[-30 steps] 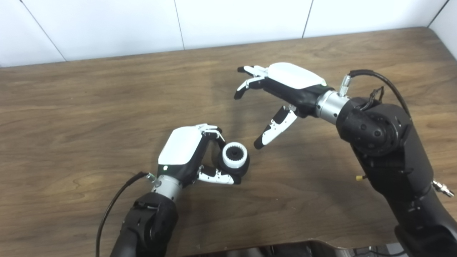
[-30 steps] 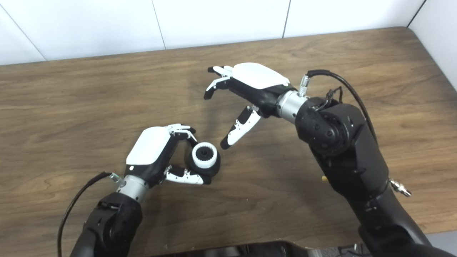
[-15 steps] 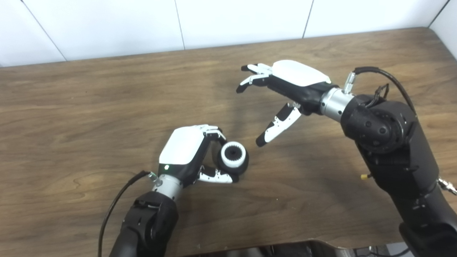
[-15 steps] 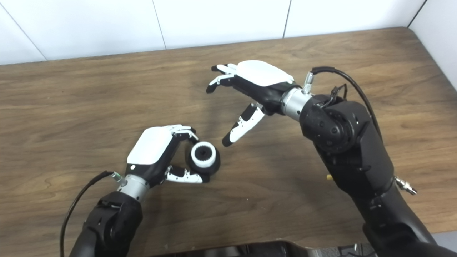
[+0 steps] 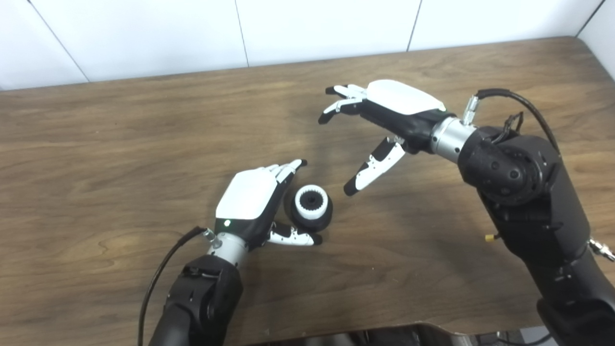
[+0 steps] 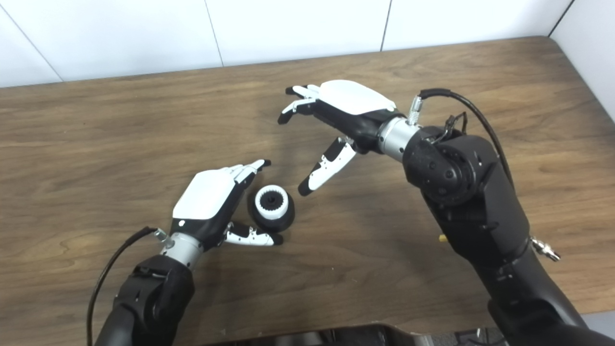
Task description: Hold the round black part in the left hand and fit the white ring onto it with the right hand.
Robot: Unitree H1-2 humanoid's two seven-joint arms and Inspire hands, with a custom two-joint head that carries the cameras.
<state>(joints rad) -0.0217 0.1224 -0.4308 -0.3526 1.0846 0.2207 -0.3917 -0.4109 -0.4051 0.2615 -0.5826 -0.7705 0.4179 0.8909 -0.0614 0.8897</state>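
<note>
Presently catalogued, one assembly: round black plastic part (image 5: 307, 218) with toothed white ring (image 5: 311, 202) seated on its upper face, standing upright on the brown wood-grain table (image 5: 96, 144), near the middle of the tabletop.

Left hand (image 5: 252, 199): white-backed, black-fingered, fingers extended and spread, holding nothing. Its fingers (image 5: 288, 169) reach past the far side of the black part; its thumb (image 5: 293, 238) lies on the near side. Whether either touches the part cannot be told; the grasp appears released.

Right hand (image 5: 384, 120): spread wide, empty, raised above the table to the right of the assembly and well apart from it; thumb (image 5: 370, 168) points down toward the part without reaching it.

Status, as judged: ring looks fitted, so the step in hand is release and withdrawal.

Handling notes:
- Left hand should lift or slide clear toward its own wrist, fingers and thumb kept wide, so neither drags the part.
- Thumb sits closest to the base; a sideways sweep there would likely tip or roll the assembly.
- Part is round and short, with the ring on top; probably stable if left flat, prone to rolling if knocked onto its side.
- Right hand should keep clear of the ring's top face.
- Full seating of the ring cannot be confirmed from these views.
</note>
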